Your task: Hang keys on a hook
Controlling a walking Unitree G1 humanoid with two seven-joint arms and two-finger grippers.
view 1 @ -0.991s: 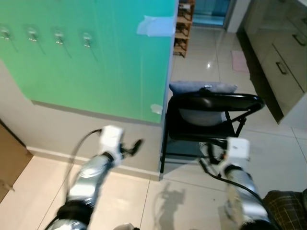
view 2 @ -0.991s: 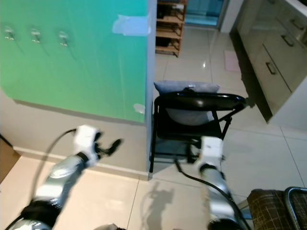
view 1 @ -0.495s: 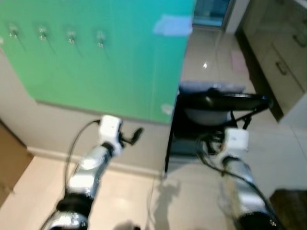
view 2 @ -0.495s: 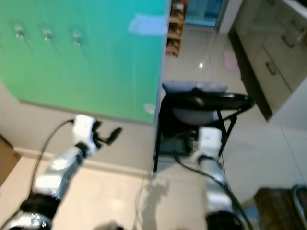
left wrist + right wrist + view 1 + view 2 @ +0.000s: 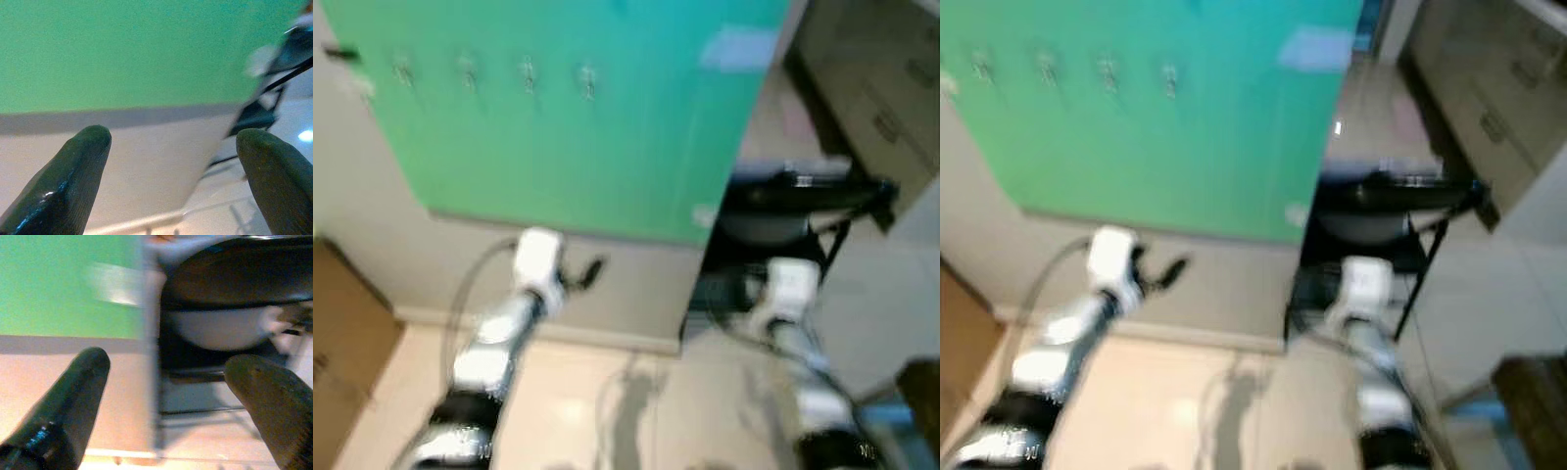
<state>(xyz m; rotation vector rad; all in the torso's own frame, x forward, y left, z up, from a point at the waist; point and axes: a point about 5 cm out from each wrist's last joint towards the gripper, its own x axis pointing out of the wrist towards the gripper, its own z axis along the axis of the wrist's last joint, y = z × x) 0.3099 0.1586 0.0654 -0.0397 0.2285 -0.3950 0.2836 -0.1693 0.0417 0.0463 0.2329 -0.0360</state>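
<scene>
Far to our left a brown cardboard box [image 5: 342, 343] stands on the pale tiled floor [image 5: 587, 401] against the beige lower wall [image 5: 460, 264]. Above that wall we face a large green panel [image 5: 568, 108], and near its top sits a row of four small hooks [image 5: 528, 73], blurred, spaced evenly across its left half. We can make out no keys on them, nor in either pincer.

Our left arm reaches forward toward the wall below the panel, and the left pincer [image 5: 589, 271] hangs in front of the beige strip, apart from it. In the left wrist view its two black fingers [image 5: 68, 181] stand wide apart with nothing between them, the green panel and the beige wall beyond them.

Two pale patches, perhaps tape [image 5: 738, 47], show near the right edge of the panel, one high and one low. Just past that edge stands a black folding chair [image 5: 808, 196] with a pale cushion or bowl shape under its curved back.

Our right arm is raised in front of the chair. In the right wrist view the right pincer [image 5: 168, 396] is also spread wide and empty, pointing at the corner of the wall and the chair. Further right are cabinet drawers [image 5: 891, 117], blurred.
</scene>
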